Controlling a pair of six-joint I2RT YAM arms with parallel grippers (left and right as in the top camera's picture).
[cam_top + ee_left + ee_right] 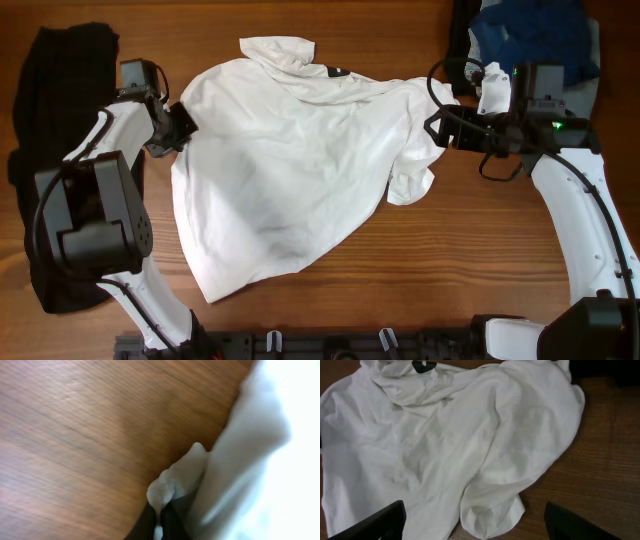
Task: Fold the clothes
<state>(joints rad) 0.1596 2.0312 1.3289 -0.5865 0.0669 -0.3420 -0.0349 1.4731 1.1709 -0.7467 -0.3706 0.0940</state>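
Wooden table point(400, 270), bare grain showing. White shirt point(290, 170) lies crumpled across the centre, black neck label point(335, 72) toward the far edge. Left end effector point(185, 125) is at the shirt's left edge; in the wrist view its dark fingers point(145, 525) are closed on a pinch of white fabric. Right end effector point(472, 510) sits over the shirt's right side with its fingers wide apart, gripping nothing. Black garment point(60, 100) far left. Blue garments point(540, 35) at the far right corner.
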